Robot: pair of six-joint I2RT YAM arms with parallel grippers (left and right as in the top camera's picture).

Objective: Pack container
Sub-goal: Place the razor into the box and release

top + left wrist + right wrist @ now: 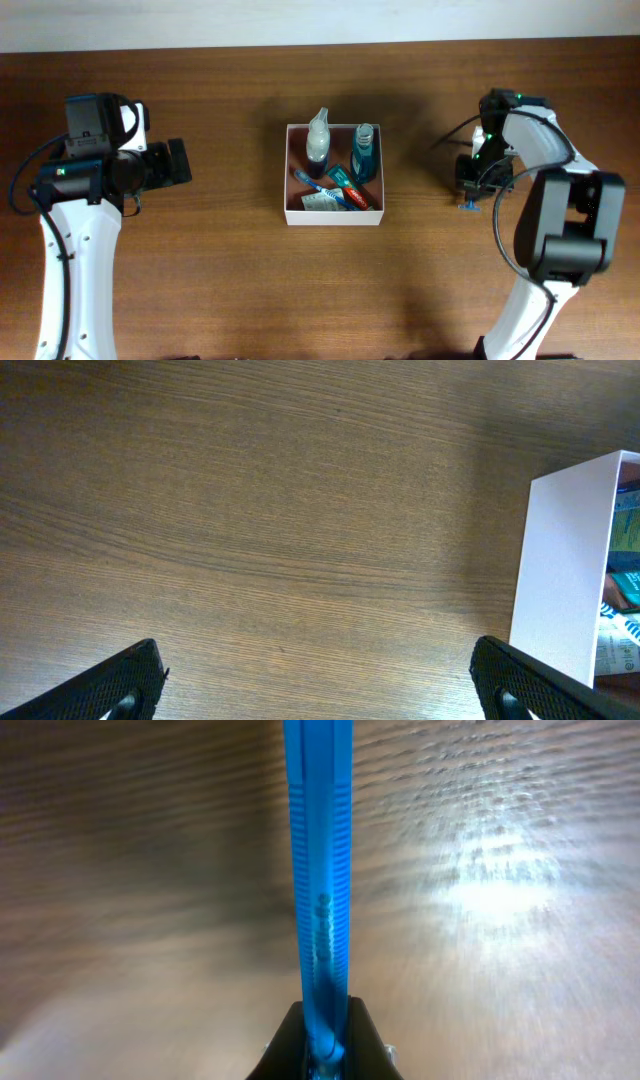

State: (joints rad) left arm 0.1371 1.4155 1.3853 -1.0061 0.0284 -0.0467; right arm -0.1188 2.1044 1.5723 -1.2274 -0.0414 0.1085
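Blurred blue strip (318, 870), top off-frame

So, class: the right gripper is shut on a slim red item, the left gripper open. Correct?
No: the slim item in the right gripper is blue, not red; the right wrist view shows it. The left gripper is open.

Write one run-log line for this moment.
left hand: open, empty | right hand: shut on blue strip | container: partly packed
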